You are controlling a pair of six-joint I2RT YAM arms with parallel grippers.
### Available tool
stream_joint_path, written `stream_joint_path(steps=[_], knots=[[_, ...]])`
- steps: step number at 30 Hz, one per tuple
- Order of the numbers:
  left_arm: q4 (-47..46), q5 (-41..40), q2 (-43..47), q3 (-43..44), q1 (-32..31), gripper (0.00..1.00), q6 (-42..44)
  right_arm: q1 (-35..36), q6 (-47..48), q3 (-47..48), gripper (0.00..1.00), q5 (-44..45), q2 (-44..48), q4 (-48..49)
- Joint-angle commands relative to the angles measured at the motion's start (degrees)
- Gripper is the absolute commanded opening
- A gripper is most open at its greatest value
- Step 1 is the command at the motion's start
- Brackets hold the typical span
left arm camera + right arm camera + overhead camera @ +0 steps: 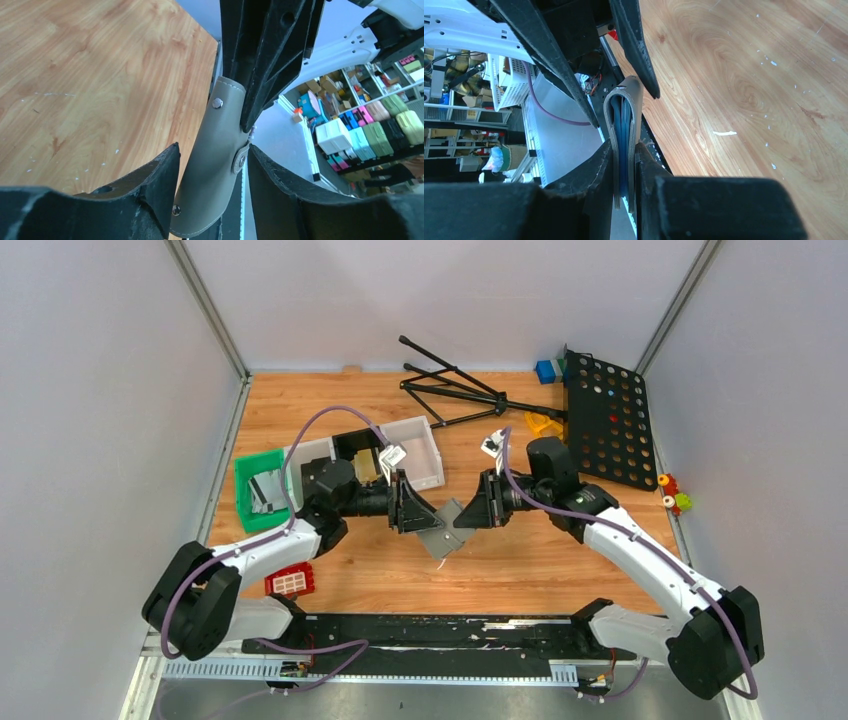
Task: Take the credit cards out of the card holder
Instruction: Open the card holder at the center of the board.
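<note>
Above the wooden worktop: flat grey soft-leather folding card holder, probably light and limp, bowing; right hand clamped on one end, left hand still closing around the other.

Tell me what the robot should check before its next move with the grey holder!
1. Right gripper clamped on the card holder: ok.
2. Left gripper squeezing it firmly: not ok, still closing.
3. Card holder up off the table: ok.
4. Card holder opened: not ok, its sides are pressed together.
5. Card showing to grab: cannot tell, only a blue edge peeks out.
</note>
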State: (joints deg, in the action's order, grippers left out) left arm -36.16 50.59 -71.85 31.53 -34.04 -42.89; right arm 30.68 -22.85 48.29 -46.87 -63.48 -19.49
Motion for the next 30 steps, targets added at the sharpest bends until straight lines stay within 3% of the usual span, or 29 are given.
stream_joint_path(steps=[1, 7, 15, 18, 27, 30], knots=[[-4.7, 4.3, -1.8, -0.2, -0.2, 0.52, -2.6, -0.1, 1.0, 3.9, 0.00, -2.2, -0.8, 2.2], [-8.5, 2.8, -2.7, -1.0, -0.4, 0.00, -5.7, -0.2, 1.6, 3.5, 0.11, 1.3, -1.3, 1.0], [6.7, -15.4, 2.6, -1.1, -2.5, 0.00, -1.1, 0.0, 0.8, 1.5, 0.70, 17.2, 0.8, -4.3], [12.5, -23.0, 4.4, -1.0, -4.1, 0.00, 0.1, 0.5, -0.8, -2.5, 0.99, 19.7, 4.7, -2.0], [17.7, -37.6, 10.4, -3.3, -7.9, 0.00, 0.5, 7.7, -7.8, -14.5, 1.00, 33.5, 17.4, 9.2], [17.8, -40.9, 13.2, -4.2, -8.8, 0.00, 0.0, 11.3, -9.3, -15.5, 0.98, 40.6, 17.8, 11.6]])
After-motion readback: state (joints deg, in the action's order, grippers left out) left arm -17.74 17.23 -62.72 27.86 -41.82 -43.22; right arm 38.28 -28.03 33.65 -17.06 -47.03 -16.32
